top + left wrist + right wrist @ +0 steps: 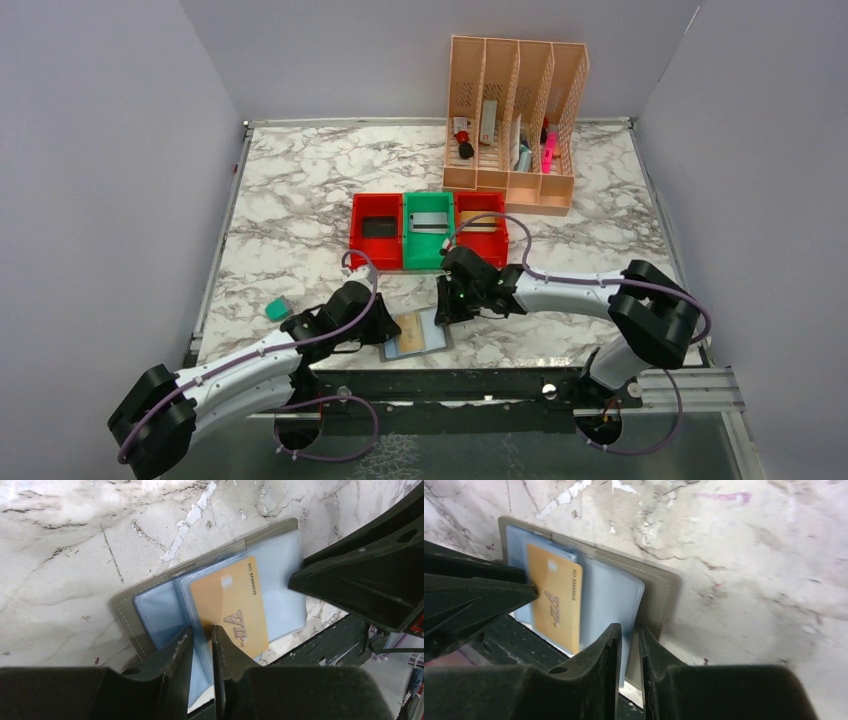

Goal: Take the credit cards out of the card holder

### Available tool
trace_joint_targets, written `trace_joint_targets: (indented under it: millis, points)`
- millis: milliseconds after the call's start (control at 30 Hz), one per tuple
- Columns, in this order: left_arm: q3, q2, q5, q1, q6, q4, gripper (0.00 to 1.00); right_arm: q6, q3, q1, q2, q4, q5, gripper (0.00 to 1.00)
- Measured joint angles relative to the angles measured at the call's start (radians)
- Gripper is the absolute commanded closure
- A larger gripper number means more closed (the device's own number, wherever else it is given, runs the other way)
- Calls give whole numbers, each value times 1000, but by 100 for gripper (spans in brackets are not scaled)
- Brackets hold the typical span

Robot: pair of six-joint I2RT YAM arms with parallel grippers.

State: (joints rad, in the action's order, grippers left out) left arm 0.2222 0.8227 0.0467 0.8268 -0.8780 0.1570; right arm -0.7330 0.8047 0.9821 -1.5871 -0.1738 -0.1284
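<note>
A green bin (425,253) was set on the marbled tabletop (300,200), with one red bin (375,256) touching its left side and another red bin (480,202) touching its right. A peach slotted organiser (500,184), stocked with small items, was placed behind the green bin, to its right. A small teal block (277,309) was seen well apart from the green bin, nearer and to its left.

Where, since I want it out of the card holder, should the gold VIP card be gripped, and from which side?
Pinch the gold VIP card at its near short end, by the VIP lettering, coming from the table's near edge. It lies flat on the open card holder, and that end stops short of the marble edge, so there is no overhang for a tool finger to slip under.
</note>
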Motion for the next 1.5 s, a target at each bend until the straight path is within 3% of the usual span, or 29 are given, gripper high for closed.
trace_joint_targets:
  millis: [133, 300, 667, 1100, 1500]
  points:
    - [0, -16, 0, 0, 5, 18, 77, 10, -10, 0, 75, -37, 53, 62]
    - [5, -18, 0, 0, 8, 29, 77, 19, -19, 0, 165, 31, 3, 60]
    - [17, 2, 2, 0, 16, 34, 77, -53, -39, 0, -22, 214, -200, 61]
    - [17, 2, 2, 0, 25, 37, 82, -116, -82, 0, -73, 322, -270, 95]
    - [17, 0, 2, 0, 26, 45, 85, -124, -123, -15, -40, 325, -266, 97]
